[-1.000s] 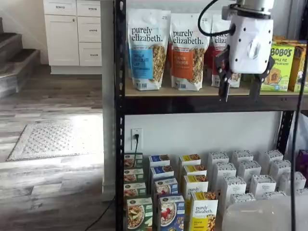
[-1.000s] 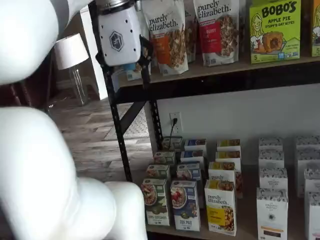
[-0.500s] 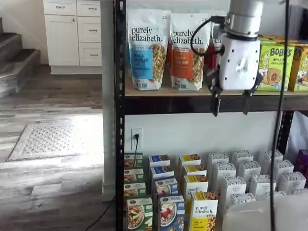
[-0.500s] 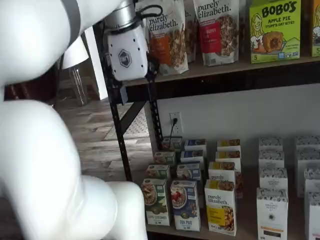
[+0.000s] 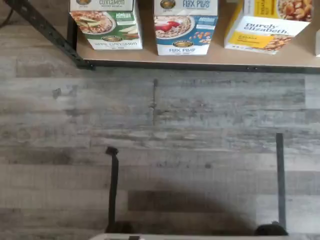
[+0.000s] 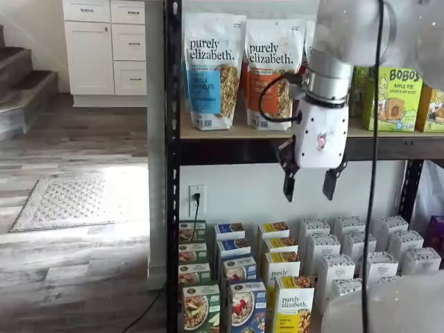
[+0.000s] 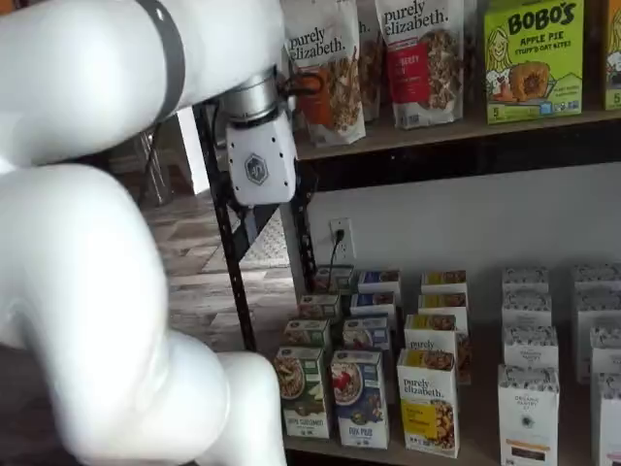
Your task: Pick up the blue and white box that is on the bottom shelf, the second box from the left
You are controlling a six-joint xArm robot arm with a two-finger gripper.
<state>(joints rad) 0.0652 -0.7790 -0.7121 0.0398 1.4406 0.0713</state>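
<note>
The blue and white box [image 6: 248,307] stands at the front of the bottom shelf [image 7: 477,429], between a green-fronted carton [image 6: 200,309] and a yellow-fronted carton [image 6: 293,305]. It shows in both shelf views [image 7: 360,398] and in the wrist view [image 5: 185,27], with a bowl with red berries on its front. My gripper [image 6: 309,189] hangs in front of the rack just below the wood-toned tier, well above the cartons. It is open and empty, with a plain gap between its black fingers [image 6: 288,186]. Its white body shows in a shelf view [image 7: 260,165].
Tall granola bags [image 6: 208,69] and yellow-green Bobo's boxes [image 6: 392,97] stand on the wood-toned tier. Rows of white cartons [image 6: 361,246] fill the right of the bottom shelf. A black rack post [image 6: 172,208] stands at the left. A cable hangs from the wall outlet [image 6: 197,198]. The arm's white bulk [image 7: 87,291] hides the left of a shelf view.
The gripper has come down and to the left, from in front of the granola bags to below the wood-toned tier. The cartons have not moved.
</note>
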